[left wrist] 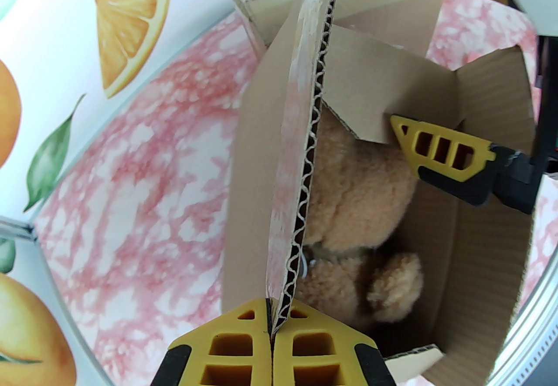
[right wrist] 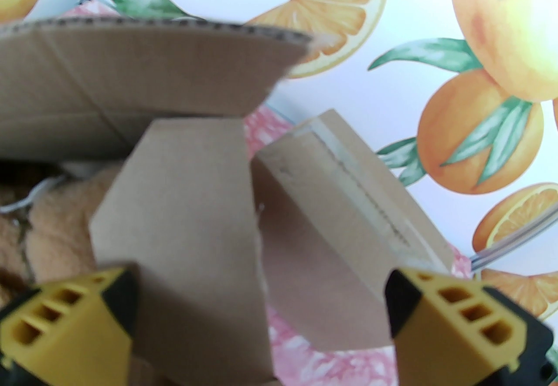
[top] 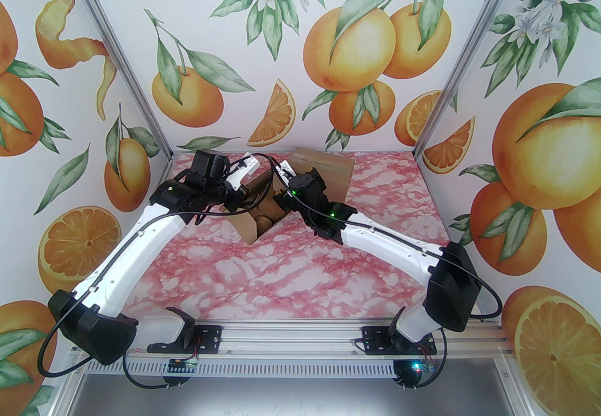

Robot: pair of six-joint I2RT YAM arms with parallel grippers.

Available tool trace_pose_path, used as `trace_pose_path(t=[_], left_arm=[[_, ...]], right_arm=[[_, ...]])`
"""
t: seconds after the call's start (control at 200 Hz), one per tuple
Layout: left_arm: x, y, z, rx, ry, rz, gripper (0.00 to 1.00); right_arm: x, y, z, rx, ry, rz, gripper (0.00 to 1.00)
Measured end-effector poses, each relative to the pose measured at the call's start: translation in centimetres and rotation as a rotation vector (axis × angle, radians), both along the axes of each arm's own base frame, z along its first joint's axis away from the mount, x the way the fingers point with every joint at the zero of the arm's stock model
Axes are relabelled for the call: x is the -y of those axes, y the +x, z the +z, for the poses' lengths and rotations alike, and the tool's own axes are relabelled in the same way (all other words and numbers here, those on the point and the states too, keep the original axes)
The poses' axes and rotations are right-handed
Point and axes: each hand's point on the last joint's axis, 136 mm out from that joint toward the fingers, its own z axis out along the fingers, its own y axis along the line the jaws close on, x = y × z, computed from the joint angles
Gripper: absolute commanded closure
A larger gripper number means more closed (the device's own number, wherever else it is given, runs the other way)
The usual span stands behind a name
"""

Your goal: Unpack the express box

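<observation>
The left gripper (left wrist: 272, 327) is clamped on the corrugated edge of a side flap (left wrist: 301, 149). Its yellow pads are pressed together with the cardboard between them, and the flap stands upright, edge-on to the wrist camera. The right gripper (right wrist: 261, 323) is spread wide and grasps nothing. Its fingers (right wrist: 65, 332) straddle a small inner flap (right wrist: 183, 218) (whether a pad touches the card I cannot tell). In the left wrist view one of them reaches inside the box, just beside the plush bear (left wrist: 357, 201). The bear, tan and fluffy, lies at the bottom of the express box (top: 261, 221), partly hidden by the raised side flap. The box is open at the top, with its large lid flap (top: 328, 170) folded back toward the rear wall. It sits on the pink marbled table (top: 281, 282) near the middle of the far edge. Both arms meet over it, the left from the left side and the right from the right.
</observation>
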Motion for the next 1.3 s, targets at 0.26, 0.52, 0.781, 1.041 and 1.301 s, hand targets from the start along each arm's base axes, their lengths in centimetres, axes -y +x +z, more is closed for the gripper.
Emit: trace_pose_path(t=[0.26, 0.52, 0.781, 1.041, 1.301], left_arm=[[-0.1, -0.2, -0.6, -0.007, 0.018, -0.013, 1.00], [-0.2, -0.4, -0.8, -0.017, 0.023, -0.013, 1.00], [-0.4, -0.1, -0.6, -0.004, 0.028, -0.001, 1.00], [-0.6, -0.1, -0.7, -0.002, 0.039, 0.008, 1.00], [-0.3, -0.2, -0.8, -0.003, 0.038, -0.005, 1.00]], right_arm=[[-0.9, -1.0, -1.0, -0.021, 0.027, 0.085, 0.00], [-2.4, -2.0, -1.4, 0.014, 0.017, 0.136, 0.00], [-1.6, -0.7, -0.5, 0.151, -0.059, -0.020, 0.00], [0.7, -0.6, 1.8, 0.251, -0.044, -0.153, 0.01], [4.8, -0.6, 4.3, 0.248, 0.152, -0.210, 0.02]])
